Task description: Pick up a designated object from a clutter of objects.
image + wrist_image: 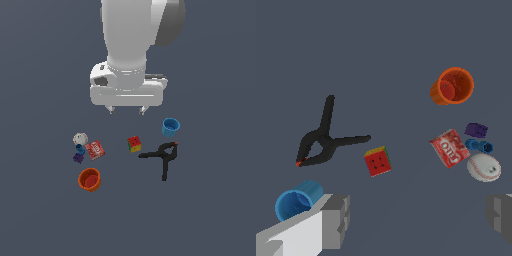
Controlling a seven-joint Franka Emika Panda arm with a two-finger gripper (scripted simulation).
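Note:
The tiny dark-blue spool piece [80,149] lies on the grey floor between the white ball [80,138], the red packet [95,149] and the tiny purple piece [78,158], at the exterior view's left. In the wrist view the spool [479,146] sits between the purple piece [476,130] and the ball [484,167], beside the packet [448,148]. My gripper [127,109] hangs open and empty above the clutter, well apart from the spool. Its fingers [336,220] show wide apart in the wrist view.
A multicoloured cube [134,144] lies near the middle, a black clamp [162,156] to its right, a light-blue cup [170,127] beyond the clamp, and an orange cup [89,179] nearer the front left. All show in the wrist view too: cube [377,161], clamp [321,140], blue cup [298,200], orange cup [452,86].

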